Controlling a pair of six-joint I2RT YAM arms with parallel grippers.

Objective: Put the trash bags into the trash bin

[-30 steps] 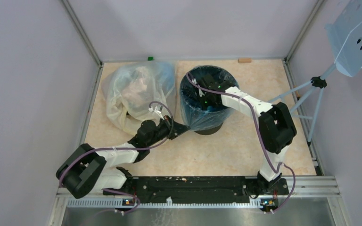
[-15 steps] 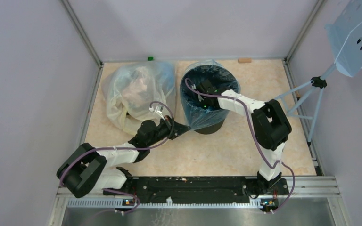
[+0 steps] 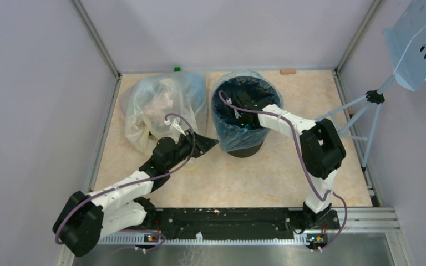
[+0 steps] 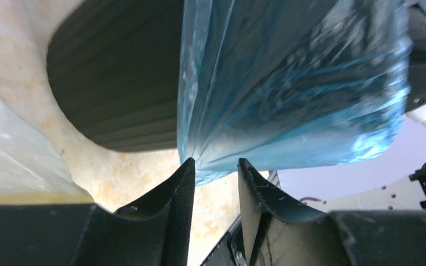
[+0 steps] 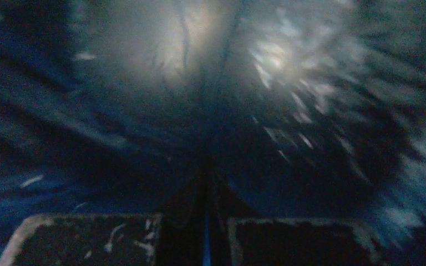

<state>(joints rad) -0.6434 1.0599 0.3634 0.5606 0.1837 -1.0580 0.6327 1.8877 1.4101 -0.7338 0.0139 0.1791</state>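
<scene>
Left tool (image 4: 211, 166) partly spread, with a clear gap between its two black ribbed fingers (image 4: 176, 206). Gathered lower tip of the trash bag (image 4: 288, 94) right at the mouth of that gap, touching the tip of the finger on the left of the wrist view, not clamped.

Right tool (image 5: 206, 185) down inside the trash bin (image 4: 116, 83), pressed together, blue film all around it. Thin blue streak in the seam between its fingers; too dark and blurred to tell whether film is pinched there.

Trash bag thin, glossy, translucent blue, heavily wrinkled. Lining the bin from inside, folded over the rim and draped down the ribbed black outer wall on the near side, stopping short of the base.

Bin upright on the worktop (image 3: 266, 172), toward the far edge, just beside a large clear bag (image 3: 155, 108) on its left. Left tool raised, between the clear bag and the bin.
</scene>
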